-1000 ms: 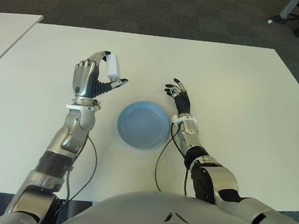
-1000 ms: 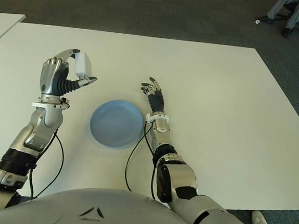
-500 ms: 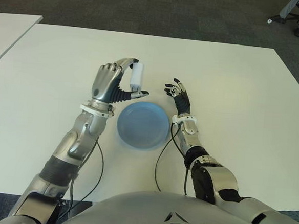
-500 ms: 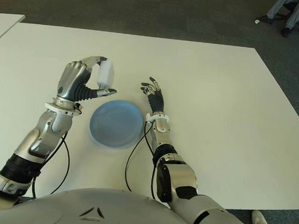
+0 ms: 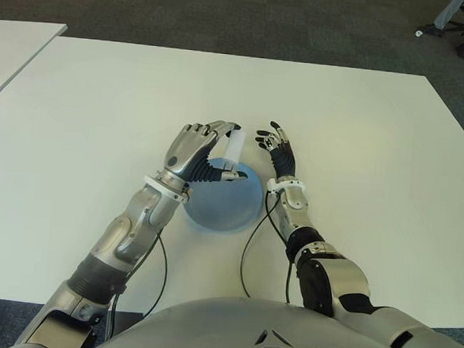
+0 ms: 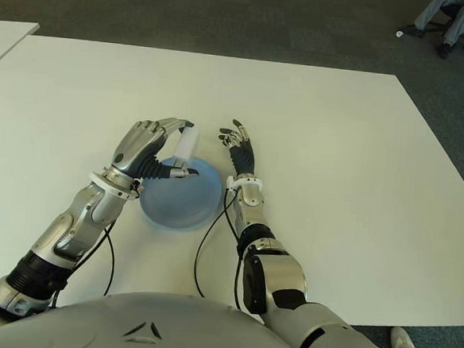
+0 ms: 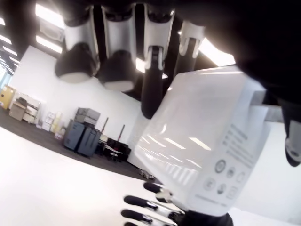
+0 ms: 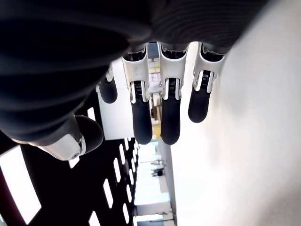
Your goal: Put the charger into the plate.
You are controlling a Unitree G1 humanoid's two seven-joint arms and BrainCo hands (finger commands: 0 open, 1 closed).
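While we carry it, the scene by view:

Left eye: our left hand [image 5: 198,149] pinches the charger [image 5: 233,146] between thumb and fingers, held over the far rim of the plate [image 5: 233,210]. Charger is not yet in the plate. Plate sits on the table [image 5: 363,127].

Left eye, idle hand: our right hand [image 5: 277,149] shows just beside the plate, on its right, fingers loosely spread, holding nothing. We can't tell if it touches the table.

Right eye: same layout. Charger [image 6: 186,144] upright in the left hand [image 6: 144,148], above the plate's far edge, close to the right hand [image 6: 238,146].

Left wrist: charger [image 7: 207,155] fills the view, white block with small printed marks. One finger presses its upper edge, the others hang beside it. Right hand's fingertips [image 7: 141,209] show farther off.

Right wrist: right hand's fingers [image 8: 164,113] relaxed, nothing between them.

Risk: we judge a release here could drop the charger on the rim, so it tips or slides out onto the table; the hold looks like a light fingertip pinch. Reaching further could bump the right hand.

Hidden: left hand covers part of the plate. Charger prongs visible by the thumb. Height above the plate can't be read.
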